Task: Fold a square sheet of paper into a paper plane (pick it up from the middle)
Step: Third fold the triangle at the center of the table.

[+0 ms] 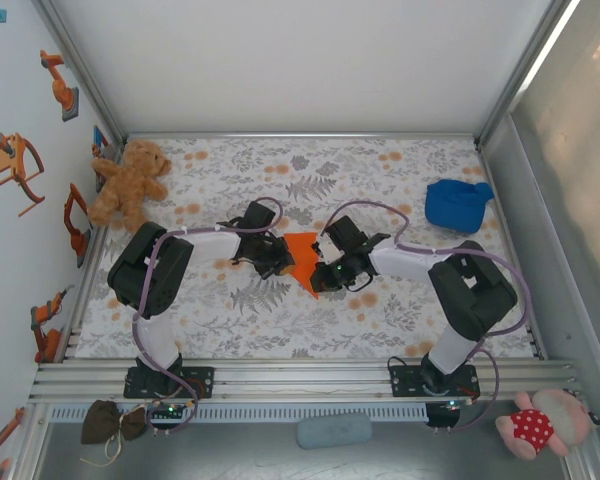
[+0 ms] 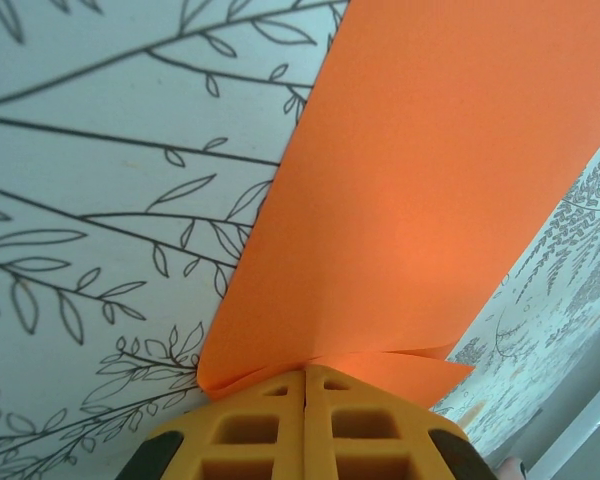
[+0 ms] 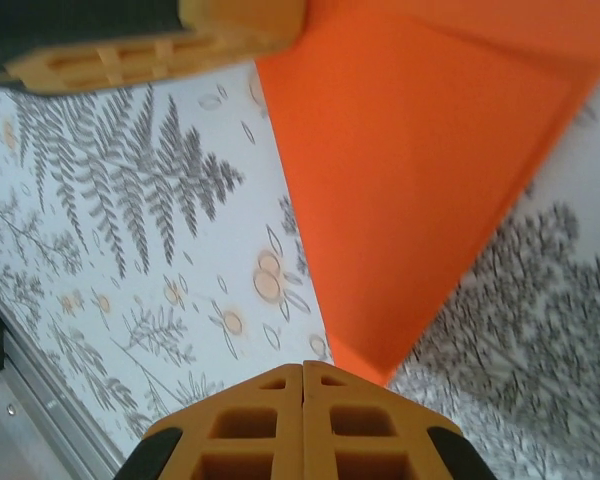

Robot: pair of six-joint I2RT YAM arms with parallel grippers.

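The square sheet of paper (image 1: 302, 256) is bright orange and lies folded into a pointed wedge on the floral mat, mid-table between both arms. My left gripper (image 1: 280, 262) is at its left edge. In the left wrist view the yellow jaws (image 2: 305, 372) are shut, and the paper's (image 2: 430, 180) folded layers converge right at their seam and splay out to both sides. My right gripper (image 1: 326, 274) is at the paper's lower point. In the right wrist view its jaws (image 3: 303, 368) are shut with nothing between them. The paper's (image 3: 410, 180) tip ends just beside the right fingertip.
A brown teddy bear (image 1: 130, 183) sits at the back left and a blue cloth lump (image 1: 457, 203) at the back right. The aluminium rail (image 1: 300, 378) runs along the near edge. The left gripper's finger (image 3: 150, 50) shows at the top of the right wrist view.
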